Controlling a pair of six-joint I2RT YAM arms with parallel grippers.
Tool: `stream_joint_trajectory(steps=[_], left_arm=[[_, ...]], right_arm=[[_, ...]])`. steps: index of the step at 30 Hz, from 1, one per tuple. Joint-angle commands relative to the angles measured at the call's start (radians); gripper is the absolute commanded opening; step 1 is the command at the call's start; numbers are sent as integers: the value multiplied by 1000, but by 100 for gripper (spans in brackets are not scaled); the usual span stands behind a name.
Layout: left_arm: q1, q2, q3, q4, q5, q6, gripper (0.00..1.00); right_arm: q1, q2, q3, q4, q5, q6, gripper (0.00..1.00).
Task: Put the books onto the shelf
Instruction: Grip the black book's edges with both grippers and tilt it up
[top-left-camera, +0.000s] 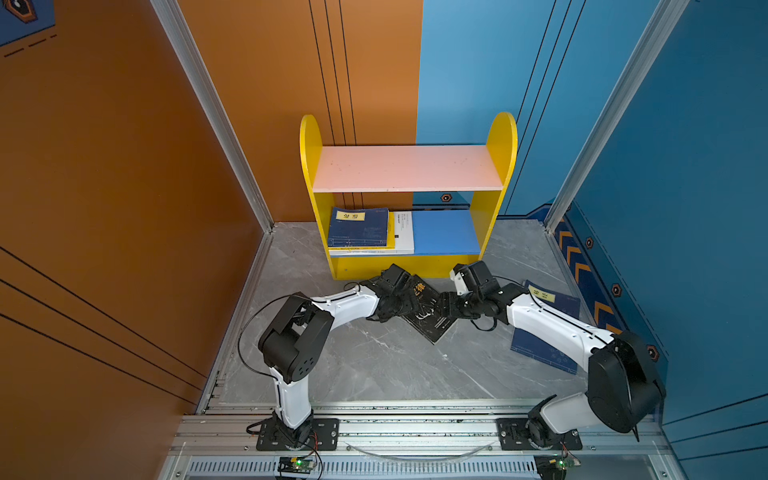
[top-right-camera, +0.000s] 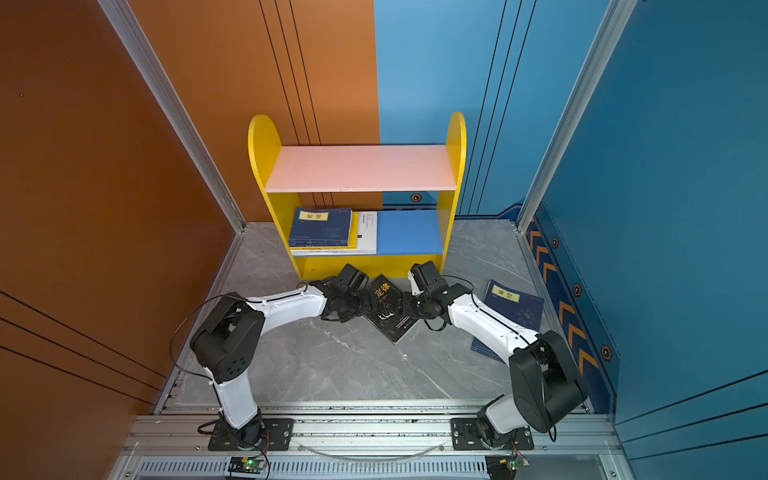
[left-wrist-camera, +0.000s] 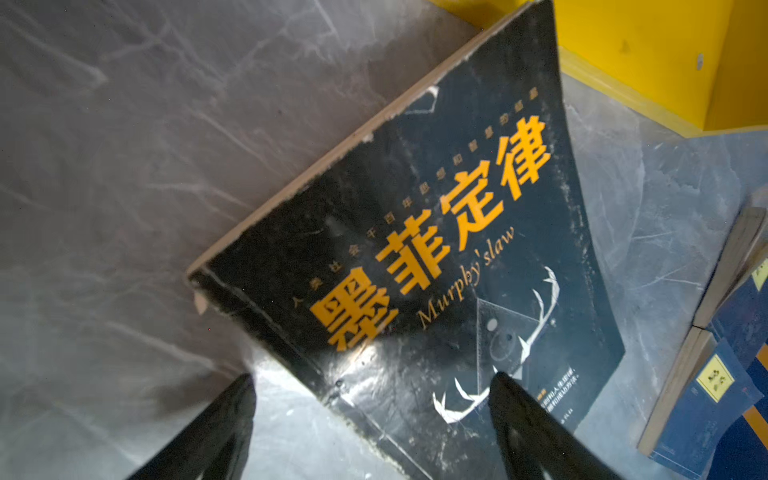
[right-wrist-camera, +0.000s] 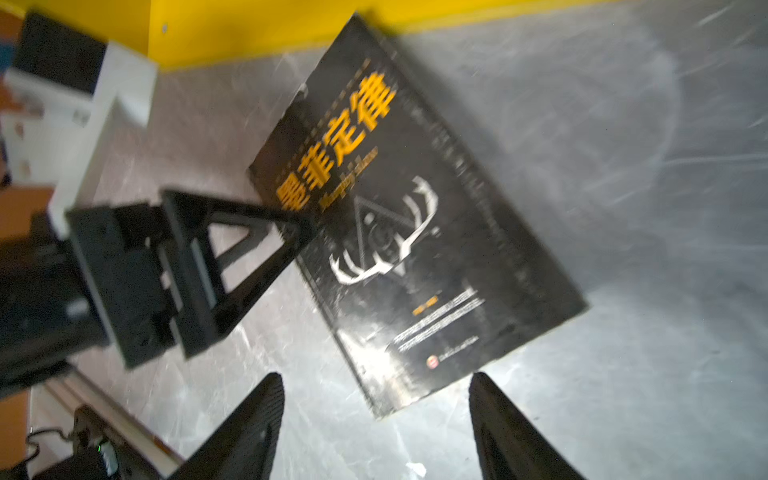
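I am holding my left pincer (left-wrist-camera: 372, 376) wide, straddling one edge of the black book (left-wrist-camera: 457, 249), which is lying flat and askew on the table (top-left-camera: 374, 365) just in front of the shelf (top-left-camera: 494, 137), while my right pincer (right-wrist-camera: 376, 374) is hanging open, gripping nothing, at the book's opposite corner. Two loose navy books are lying on the table off to the right, partly under my right arm (top-left-camera: 552, 332). Beyond, the shelf is carrying a flat stack at the left of its blue lower board (top-left-camera: 444, 232), the stacked navy book (top-left-camera: 358, 227) sitting on top.
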Motion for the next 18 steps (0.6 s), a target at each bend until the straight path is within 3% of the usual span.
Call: stream_joint_trajectory(steps=[1, 9, 18], left_arm=[[-24, -48, -22, -17, -19, -22, 89], [-74, -83, -94, 56, -73, -171, 88], [-132, -86, -228, 256, -144, -361, 87]], right_arm=[[-49, 78, 60, 30, 89, -36, 73], [-64, 307, 205, 29, 63, -104, 70], [-70, 416, 226, 30, 1, -122, 64]])
